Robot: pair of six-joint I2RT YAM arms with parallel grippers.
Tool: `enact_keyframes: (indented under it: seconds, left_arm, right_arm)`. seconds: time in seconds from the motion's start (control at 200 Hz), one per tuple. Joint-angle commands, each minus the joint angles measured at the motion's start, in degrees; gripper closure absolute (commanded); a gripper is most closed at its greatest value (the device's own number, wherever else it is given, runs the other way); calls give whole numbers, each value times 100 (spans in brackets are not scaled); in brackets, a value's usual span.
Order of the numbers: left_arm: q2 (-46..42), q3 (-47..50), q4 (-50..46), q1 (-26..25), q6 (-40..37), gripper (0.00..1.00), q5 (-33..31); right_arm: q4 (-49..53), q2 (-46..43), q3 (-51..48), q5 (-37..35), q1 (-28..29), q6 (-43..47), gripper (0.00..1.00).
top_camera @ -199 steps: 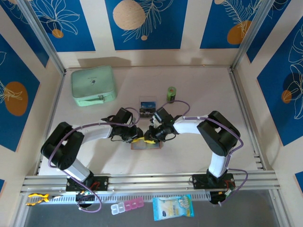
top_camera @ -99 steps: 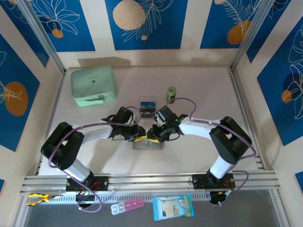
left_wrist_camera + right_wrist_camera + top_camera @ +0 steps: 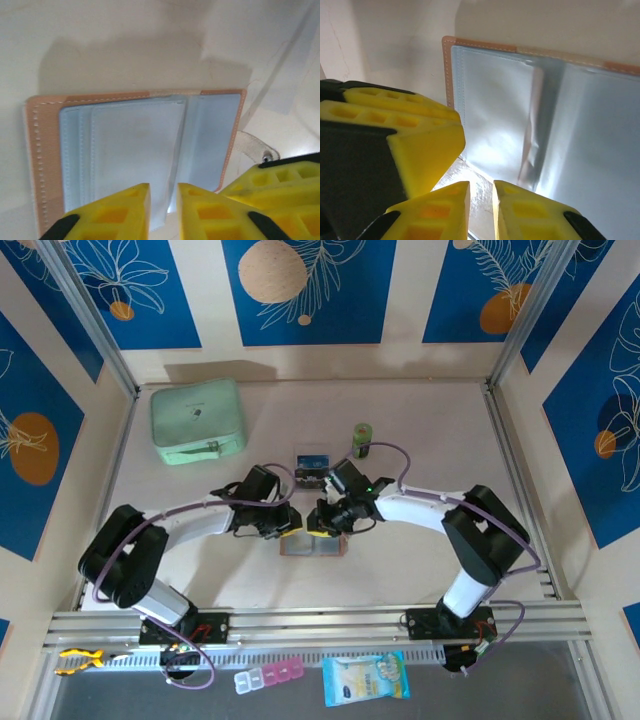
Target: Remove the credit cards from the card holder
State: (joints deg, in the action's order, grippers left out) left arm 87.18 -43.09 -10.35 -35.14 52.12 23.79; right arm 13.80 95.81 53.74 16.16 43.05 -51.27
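Observation:
The tan card holder [image 3: 312,546] lies open on the table, its clear pockets [image 3: 135,145] facing up. The credit cards [image 3: 312,468] sit in a small stack on the table behind it. My left gripper [image 3: 292,531] and right gripper [image 3: 318,528] meet tip to tip over its far edge. The left gripper [image 3: 163,187] has its jaws almost together, and a raised pocket leaf's corner lies in the narrow gap. The right gripper [image 3: 481,185] is closed to a slit with nothing in it, above the card holder's edge.
A mint-green zip case [image 3: 197,420] stands at the back left. A green cylinder [image 3: 361,438] stands just right of the card stack. A pill box [image 3: 268,676] and a blue packet [image 3: 366,678] lie off the table's front rail.
The left gripper's jaws have narrowed. The right arm's elbow swung out to the right, and its gripper edged slightly back over the card holder. The card stack has not moved.

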Motion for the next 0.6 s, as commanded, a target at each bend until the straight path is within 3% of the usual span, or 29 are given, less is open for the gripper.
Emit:
enact_keyframes:
  seconds: [0.0,0.245,0.595]
  left_arm:
    - [-104,224,-214,135,-80,86,-123]
    - [-70,471,-195,290,-132,94,-116]
    - [63,767,-46,440,-83,95,-59]
  right_arm:
    - [-96,310,278,208,61,-55,81]
    - [-219,805,489,282,99,-58,82]
    - [48,847,242,-51,85,-23,82]
